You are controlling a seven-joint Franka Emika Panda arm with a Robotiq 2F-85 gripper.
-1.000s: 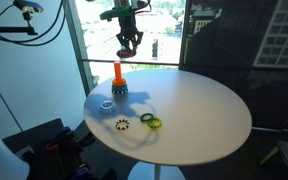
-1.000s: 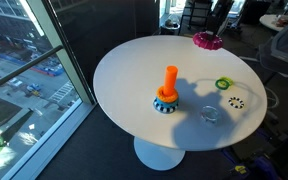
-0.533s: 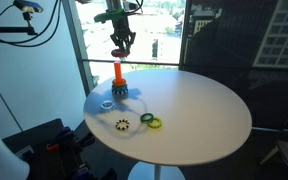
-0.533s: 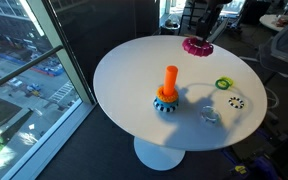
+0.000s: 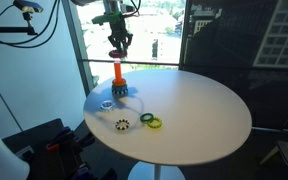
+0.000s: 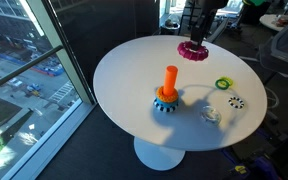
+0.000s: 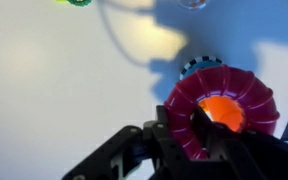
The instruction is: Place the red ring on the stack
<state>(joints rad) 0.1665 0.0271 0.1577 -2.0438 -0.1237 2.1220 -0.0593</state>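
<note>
Orange peg of the stack (image 7: pixel 222 111) shows through the red ring (image 7: pixel 252 93), clamped in the tool (image 7: pixel 189 126), wrist view lower right.

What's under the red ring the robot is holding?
In the wrist view, the orange peg shows through the hole in the red ring, and a bit of the toothed base peeks past its rim. The ring covers the rest.

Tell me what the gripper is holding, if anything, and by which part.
The gripper holds the red ring, pinched across one side of its band, as the wrist view shows.
</note>
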